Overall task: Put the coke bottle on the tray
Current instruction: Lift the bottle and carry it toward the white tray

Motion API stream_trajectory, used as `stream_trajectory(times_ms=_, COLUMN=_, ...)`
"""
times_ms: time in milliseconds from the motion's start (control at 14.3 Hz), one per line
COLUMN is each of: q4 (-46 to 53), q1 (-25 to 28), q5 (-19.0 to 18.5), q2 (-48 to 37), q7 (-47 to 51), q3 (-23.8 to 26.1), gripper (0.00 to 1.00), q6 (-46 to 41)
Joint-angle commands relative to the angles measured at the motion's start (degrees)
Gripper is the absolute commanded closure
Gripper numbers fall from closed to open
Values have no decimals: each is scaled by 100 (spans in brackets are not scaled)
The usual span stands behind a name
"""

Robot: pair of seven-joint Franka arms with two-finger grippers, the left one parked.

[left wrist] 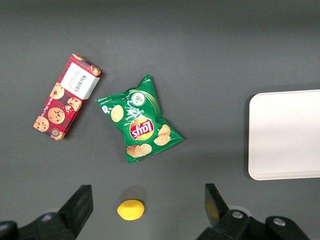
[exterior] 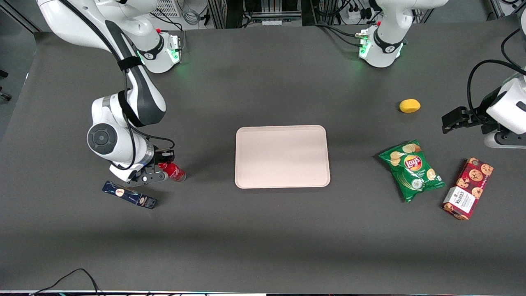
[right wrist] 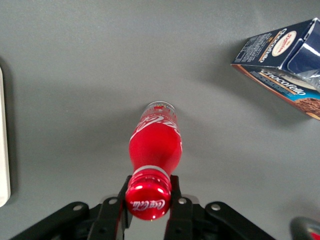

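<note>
The coke bottle (right wrist: 155, 150) is at the working arm's end of the table, well apart from the tray (exterior: 282, 156), with the gripper (right wrist: 148, 202) at its neck just below the red cap. The fingers (right wrist: 118, 200) sit on either side of the neck and appear clamped on it. From the front the bottle looks tilted, base toward the tray; whether the base touches the table I cannot tell. A dark blue box (exterior: 129, 195) lies just beside, nearer the front camera. Judgement: with the grip so high, the bottle can swing, so lift straight up, clear the box, travel slowly, lower onto bare tray inside the rim, then release.
</note>
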Motion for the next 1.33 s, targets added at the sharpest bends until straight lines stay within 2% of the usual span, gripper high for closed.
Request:
stream_trajectory(times_ms=0, q4=360, q1=24, q5=-76, q2=-206, q7=-16, q3=18, gripper=100, q6=-376)
stream_trajectory(times_ms=488, q4=2224, q1=23, q5=20, q2=-644, q7=-16, q3=52, gripper=100, q6=-2503)
stream_trajectory(times_ms=698, q4=2383, q1=41, q5=108, q2=-1101, q7=2, q3=97, gripper=100, q6=-2786)
stream_trajectory(times_ms=907, q4=2454, q1=41, q5=144, q2=-1173, q7=37, q3=158, gripper=100, q6=-2927)
stream_trajectory(times_ms=1047, q4=2497, q1=41, q5=354, q2=-1147, q7=334, q3=499, gripper=100, q6=-2910)
stream_trajectory(times_ms=1256, q4=2620, q1=50, q5=346, q2=-945, q7=1327, q3=1123, gripper=100, q6=-2822)
